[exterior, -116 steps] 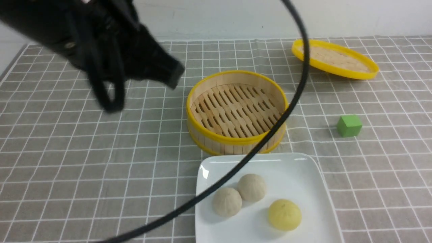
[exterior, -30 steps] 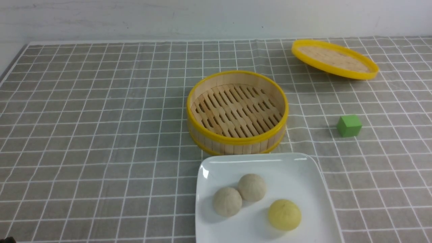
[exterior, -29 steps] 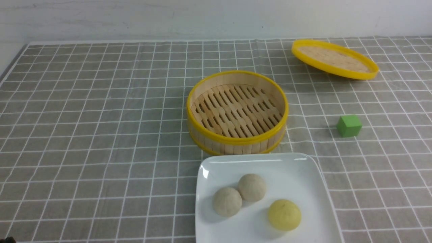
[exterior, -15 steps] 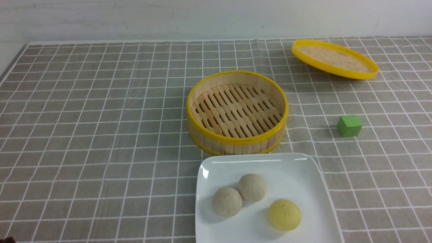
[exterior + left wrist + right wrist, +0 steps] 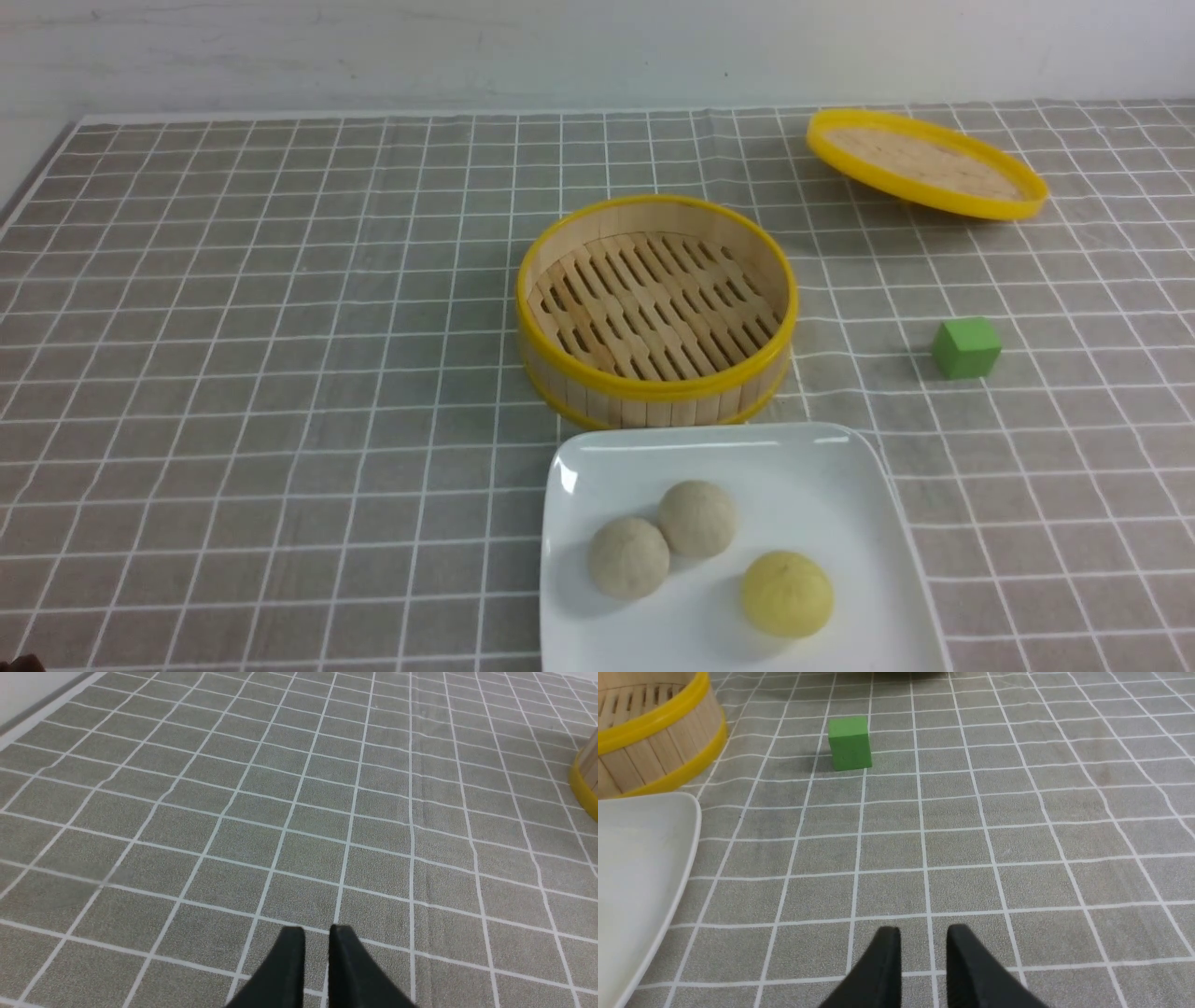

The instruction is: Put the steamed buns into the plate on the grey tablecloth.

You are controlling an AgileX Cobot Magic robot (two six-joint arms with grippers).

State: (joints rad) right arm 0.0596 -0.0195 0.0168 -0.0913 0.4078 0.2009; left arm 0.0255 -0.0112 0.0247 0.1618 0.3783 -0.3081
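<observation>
Three steamed buns lie in the white square plate (image 5: 840,476) at the front of the grey tablecloth (image 5: 280,373): two cream ones (image 5: 628,557) (image 5: 696,519) touching each other and a yellow one (image 5: 787,594) to their right. Neither gripper shows in the front view. In the left wrist view my left gripper (image 5: 316,933) is part open and empty, low over bare cloth. In the right wrist view my right gripper (image 5: 923,933) is part open and empty over cloth, to the right of the plate's corner (image 5: 640,858).
An empty yellow-rimmed bamboo steamer (image 5: 656,308) stands just behind the plate; its edge shows in both wrist views (image 5: 586,779) (image 5: 654,742). Its lid (image 5: 924,163) lies tilted at the back right. A green cube (image 5: 965,347) (image 5: 850,743) sits right of the steamer.
The left arm and its cable, over the back left of the cloth 3.9 s ago, have left the front view. Nothing has moved in the last second.
</observation>
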